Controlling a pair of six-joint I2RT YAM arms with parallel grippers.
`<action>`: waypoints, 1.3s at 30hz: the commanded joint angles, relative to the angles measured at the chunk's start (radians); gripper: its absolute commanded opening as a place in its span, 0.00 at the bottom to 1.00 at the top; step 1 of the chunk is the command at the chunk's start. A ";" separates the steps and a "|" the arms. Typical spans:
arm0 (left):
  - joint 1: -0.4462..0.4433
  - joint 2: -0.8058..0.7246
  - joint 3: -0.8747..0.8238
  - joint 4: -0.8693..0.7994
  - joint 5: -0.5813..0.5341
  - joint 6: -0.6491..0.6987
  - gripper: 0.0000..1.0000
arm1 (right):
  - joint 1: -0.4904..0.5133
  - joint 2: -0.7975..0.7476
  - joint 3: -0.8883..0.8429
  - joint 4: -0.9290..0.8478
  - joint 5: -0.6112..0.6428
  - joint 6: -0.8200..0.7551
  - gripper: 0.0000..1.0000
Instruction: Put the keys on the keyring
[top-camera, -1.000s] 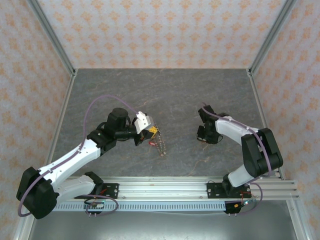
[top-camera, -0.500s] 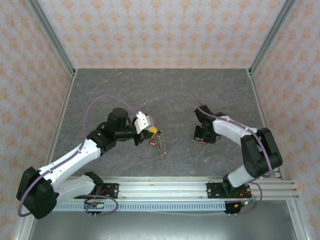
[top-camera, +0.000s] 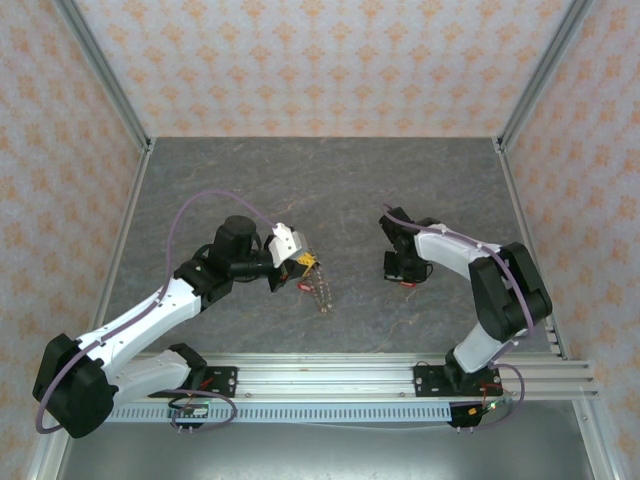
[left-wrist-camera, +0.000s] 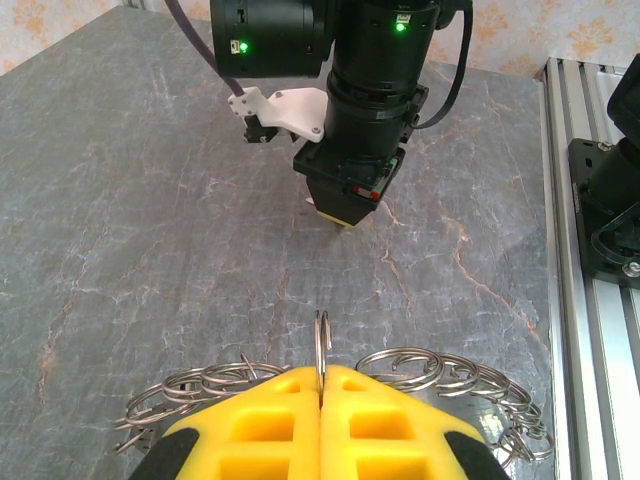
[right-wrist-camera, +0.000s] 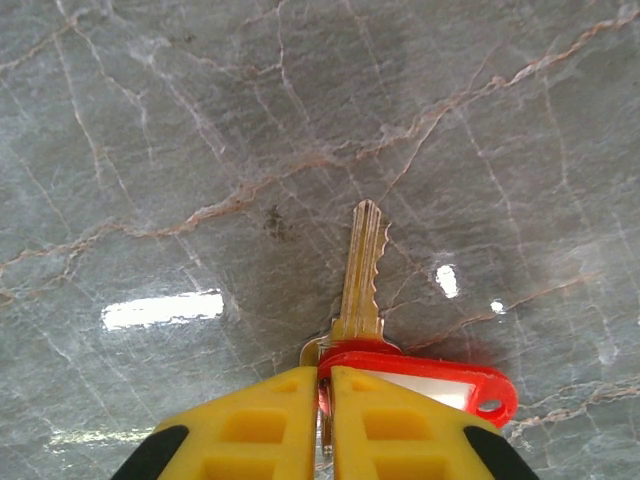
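My left gripper (left-wrist-camera: 322, 372) is shut on the keyring (left-wrist-camera: 322, 340), one thin silvery ring standing upright between the yellow fingers. Linked rings (left-wrist-camera: 430, 370) fan out to both sides. In the top view the left gripper (top-camera: 303, 268) sits at mid-table and the keyring (top-camera: 321, 294) trails from it toward the near edge. My right gripper (right-wrist-camera: 325, 372) is shut on the head of a brass key (right-wrist-camera: 360, 265) with a red tag (right-wrist-camera: 440, 385), its blade pointing away over the table. The right gripper (top-camera: 402, 277) stands apart, right of the keyring.
The grey marbled table (top-camera: 330, 190) is walled by patterned panels. An aluminium rail (top-camera: 400, 378) runs along the near edge and shows at the right in the left wrist view (left-wrist-camera: 590, 330). The right arm's wrist (left-wrist-camera: 365, 110) faces my left gripper.
The right gripper has shifted a little to the left, toward the left arm, with the key. The left arm and the keyring have stayed put.
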 joint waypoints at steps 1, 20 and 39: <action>-0.009 -0.016 0.049 0.003 -0.003 0.022 0.00 | 0.007 0.004 0.029 -0.038 0.025 0.003 0.14; -0.010 -0.008 0.054 0.005 0.000 0.023 0.00 | 0.007 -0.046 0.008 -0.044 0.009 0.033 0.13; -0.011 -0.006 0.055 0.001 0.000 0.026 0.00 | 0.007 -0.029 -0.001 -0.049 -0.002 0.039 0.12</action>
